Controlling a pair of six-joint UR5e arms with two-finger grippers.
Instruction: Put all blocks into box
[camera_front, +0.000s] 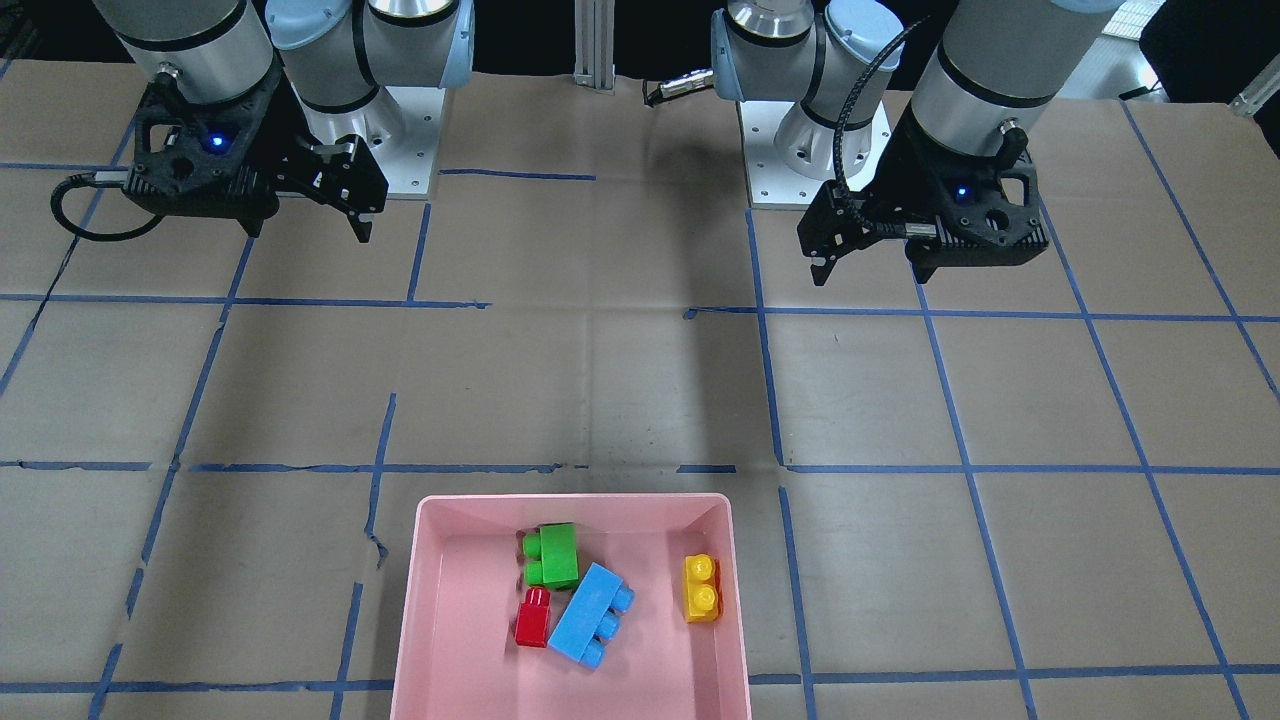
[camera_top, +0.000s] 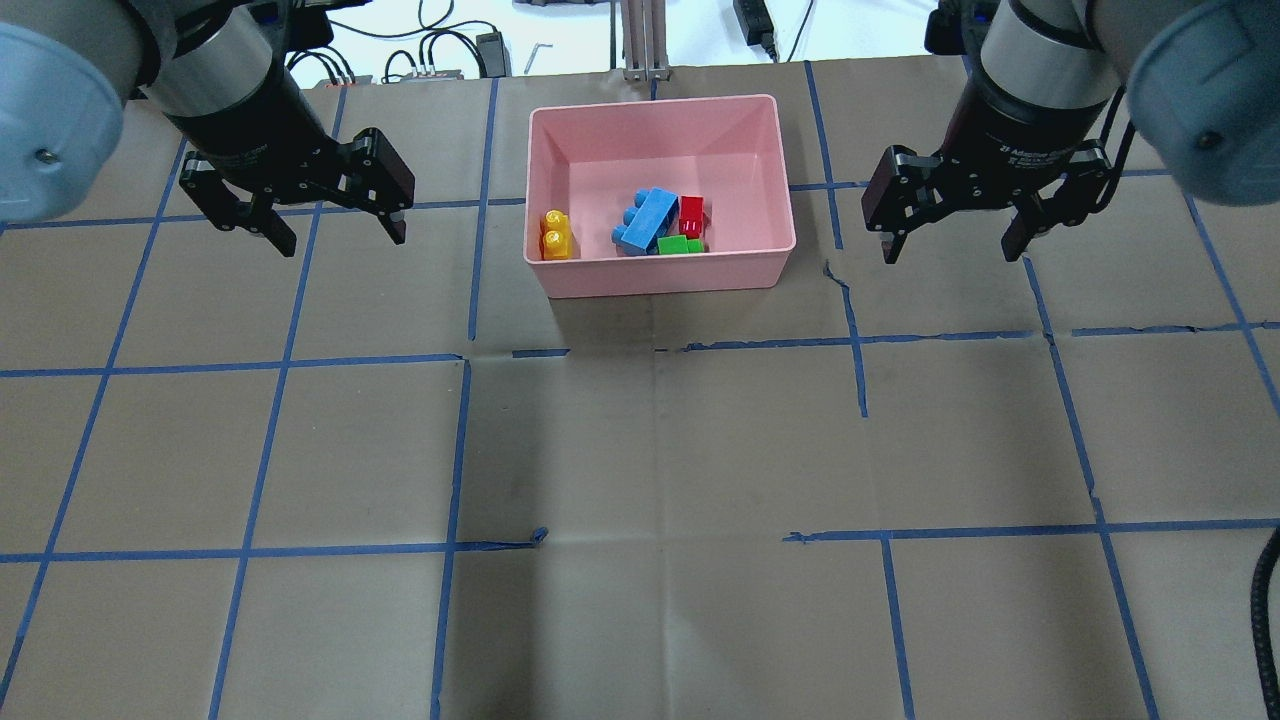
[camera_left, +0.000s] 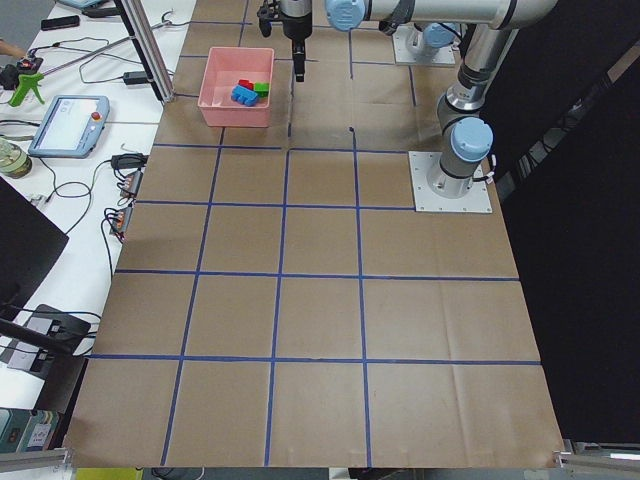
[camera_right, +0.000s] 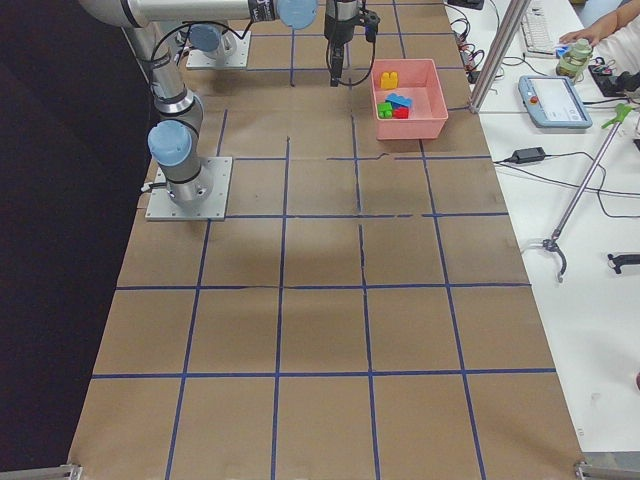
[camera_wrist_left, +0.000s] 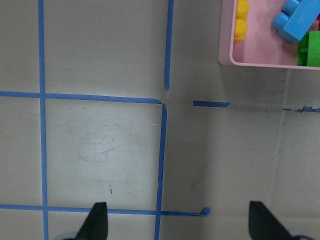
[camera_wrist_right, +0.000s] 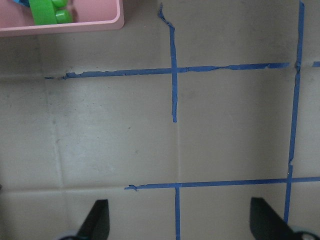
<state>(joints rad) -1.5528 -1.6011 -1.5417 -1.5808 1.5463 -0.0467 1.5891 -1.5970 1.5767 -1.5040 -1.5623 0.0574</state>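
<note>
Blocks (camera_top: 655, 222) are all in: long blue plastic brick (camera_front: 592, 615), green two-stud brick (camera_front: 552, 556), yellow two-stud brick (camera_front: 701, 589) and tiny red brick (camera_front: 533, 618) lie inside the shallow pink plastic box (camera_front: 570, 500), so nothing's left, I reckon. Left gripper (camera_top: 340, 235) and right gripper (camera_top: 950, 250) hang wide open, empty. Surface (camera_top: 640, 450) is brown paper with a blue tape grid; cluttered white bench (camera_left: 75, 200) alongside.

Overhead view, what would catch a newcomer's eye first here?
The pink box stands out on the brown table, far middle, with all four bricks inside: the blue block, red block and green block bunched together, the yellow block alone by the wall nearer the left arm. The left gripper and right gripper hang open and empty on either side of it.
</note>
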